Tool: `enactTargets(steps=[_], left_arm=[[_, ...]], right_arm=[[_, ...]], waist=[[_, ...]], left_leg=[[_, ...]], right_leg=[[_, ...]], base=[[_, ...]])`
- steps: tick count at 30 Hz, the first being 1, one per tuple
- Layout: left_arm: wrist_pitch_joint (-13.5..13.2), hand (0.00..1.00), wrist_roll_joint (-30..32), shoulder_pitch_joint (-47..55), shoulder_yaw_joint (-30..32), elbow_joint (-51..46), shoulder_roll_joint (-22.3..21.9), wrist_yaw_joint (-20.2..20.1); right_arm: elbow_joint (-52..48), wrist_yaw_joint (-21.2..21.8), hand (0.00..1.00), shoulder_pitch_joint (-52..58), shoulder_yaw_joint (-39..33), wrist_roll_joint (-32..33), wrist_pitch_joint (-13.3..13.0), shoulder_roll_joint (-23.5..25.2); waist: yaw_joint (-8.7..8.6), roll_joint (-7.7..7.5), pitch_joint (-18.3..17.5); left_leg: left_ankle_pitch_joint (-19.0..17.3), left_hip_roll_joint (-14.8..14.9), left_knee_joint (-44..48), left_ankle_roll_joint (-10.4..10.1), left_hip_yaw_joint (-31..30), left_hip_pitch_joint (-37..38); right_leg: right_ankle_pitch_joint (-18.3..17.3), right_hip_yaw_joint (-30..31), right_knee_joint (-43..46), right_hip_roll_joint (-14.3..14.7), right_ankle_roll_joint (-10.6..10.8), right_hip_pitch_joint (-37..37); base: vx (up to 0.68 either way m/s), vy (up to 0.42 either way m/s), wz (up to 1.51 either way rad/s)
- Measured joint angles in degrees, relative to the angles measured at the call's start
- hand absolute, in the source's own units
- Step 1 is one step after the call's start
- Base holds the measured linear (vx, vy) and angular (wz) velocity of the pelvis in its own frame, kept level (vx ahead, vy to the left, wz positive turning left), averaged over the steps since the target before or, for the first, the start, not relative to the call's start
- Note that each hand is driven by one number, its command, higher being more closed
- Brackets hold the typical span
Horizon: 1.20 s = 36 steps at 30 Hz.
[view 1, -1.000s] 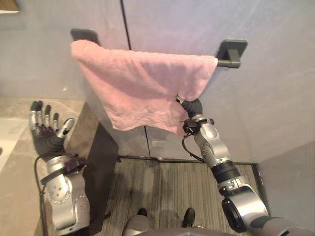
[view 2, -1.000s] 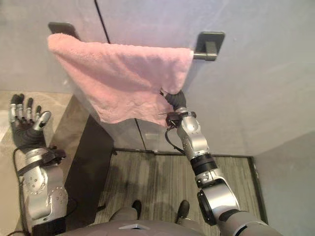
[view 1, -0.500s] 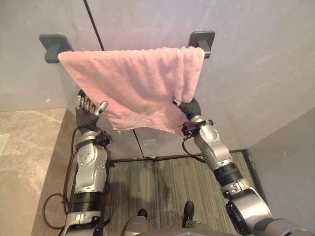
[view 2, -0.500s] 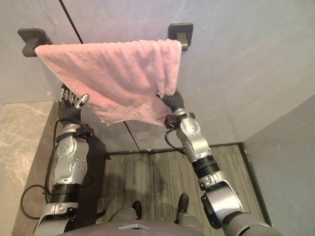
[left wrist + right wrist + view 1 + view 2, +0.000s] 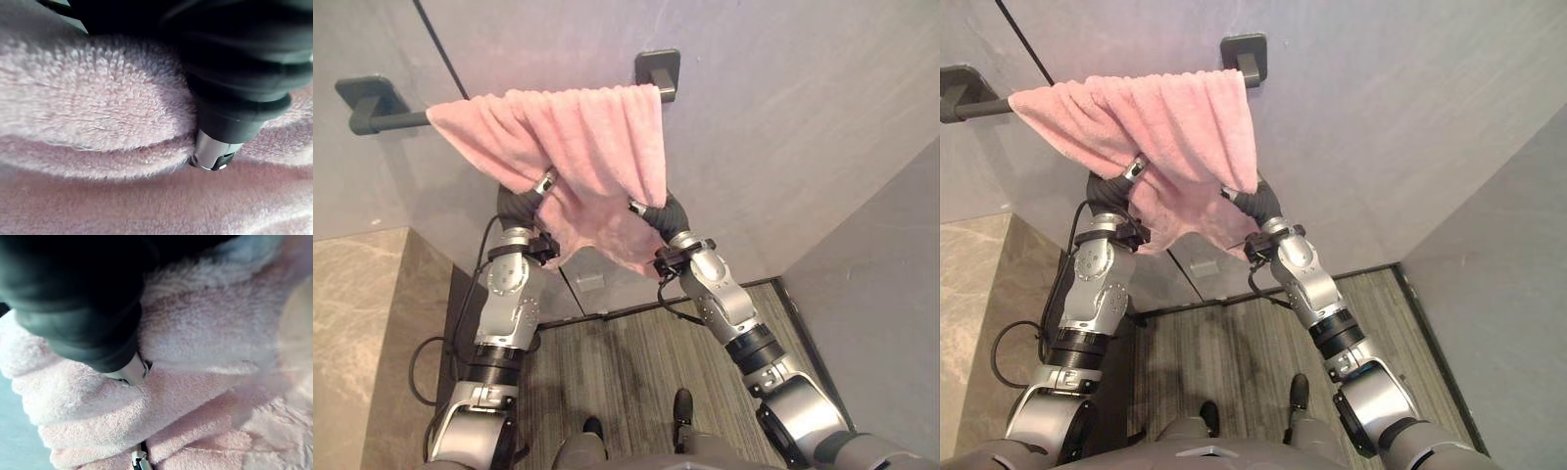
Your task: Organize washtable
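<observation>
Towel-straightening step. The towel [image 5: 587,127] is draped over the rail [image 5: 386,122], just above both robot hands, and its hanging cloth falls over them. It is bunched toward the bracket [image 5: 658,70] above the right robot hand [image 5: 658,213], while a bare stretch of rail runs up and to the left of the left robot hand [image 5: 516,204].

Both robot hands are pushed into the cloth from below. Folds wrap round them in the wrist views, and the right one is clamped on the towel, but it cannot be told whether the left one is clamped on it or merely pressed into it.

The step in hand appears to be spreading the towel evenly along the rail. To do it well:

- The right robot hand should anchor its side near the bracket.
- The left robot hand should carry its side outward toward the bare rail, moving along the rail rather than downward (a downward pull would likely drag the whole towel off).
- Both hems should finish level.

The cloth is soft and thick and will probably cling and ruck, so a slow, steady draw suits it. The lower edge currently hangs crooked between the two robot hands.
</observation>
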Motion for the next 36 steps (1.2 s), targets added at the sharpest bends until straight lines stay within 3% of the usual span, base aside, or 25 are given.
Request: enactTargets(steps=[6,13,22,30,31,32,36], left_arm=[[0.01,1.0,0.83,4.86,4.21,-3.53,0.24,-0.65],[-0.19,1.0,3.77,8.82,6.27,-5.35,0.49,-3.59],[0.96,1.0,7.03,5.26,5.93,-1.33,0.68,-7.05],[2.21,1.0,7.0,4.5,5.93,-0.06,0.23,-7.42],[2.24,1.0,7.0,4.45,5.93,-0.06,0.22,-7.42],[2.26,0.0,7.0,4.45,5.94,-0.06,0.22,-7.41],[2.28,0.0,7.0,4.58,6.66,0.35,0.22,-7.1]], right_arm=[[0.01,0.68,1.0,2.0,-0.94,-0.06,-0.02,-1.14],[0.82,2.23,1.0,2.87,-2.23,-0.8,-0.01,-0.64],[14.85,2.44,1.0,-6.14,-8.68,-2.41,0.01,-0.52],[17.0,1.71,1.0,-7.48,-11.17,-2.27,1.17,-0.5],[17.01,1.68,0.0,-7.54,-11.27,-2.27,1.17,-0.49],[17.04,1.28,0.0,-7.56,-11.5,-2.27,1.18,-0.49],[18.89,-0.29,0.0,-7.65,-14.29,-2.27,1.24,-0.5]], waist=[[0.23,-0.07,-0.77],[2.12,-0.66,-2.19],[2.6,-0.55,-2.38],[2.93,-0.55,-2.38],[2.93,-0.55,-2.38],[2.88,-0.54,-2.37],[2.92,-0.54,-2.37]], left_leg=[[0.02,-0.04,-0.23,0.01,-1.12,0.36],[0.14,-0.14,-0.39,0.18,-1.73,0.14],[2.91,-0.15,-4.06,-0.75,-3.08,0.53],[3.45,-0.62,-4.36,-0.59,-3.66,0.94],[3.41,-0.71,-4.36,-0.52,-3.63,0.94],[3.34,-0.84,-4.34,-0.4,-3.59,0.96],[3.2,-0.94,-4.25,-0.21,-3.53,0.96]], right_leg=[[0.08,-1.1,-0.01,-0.02,0.11,0.99],[0.05,-1.22,-0.03,-0.16,0.15,1.22],[-0.72,-2.01,-0.01,-0.17,0.65,1.21],[-0.61,-2.74,0.01,-0.25,0.53,1.22],[-0.61,-2.71,0.01,-0.33,0.54,1.22],[-0.61,-2.67,0.01,-0.48,0.54,1.22],[-0.61,-2.59,0.01,-0.6,0.57,1.23]], base=[[0.03,0.003,0.1],[-0.04,-0.002,0.04],[-0.05,-0.017,0.08],[0.04,-0.01,0.05],[0.0,0.0,0.0],[0.0,0.0,0.0],[0.0,0.0,0.0]])
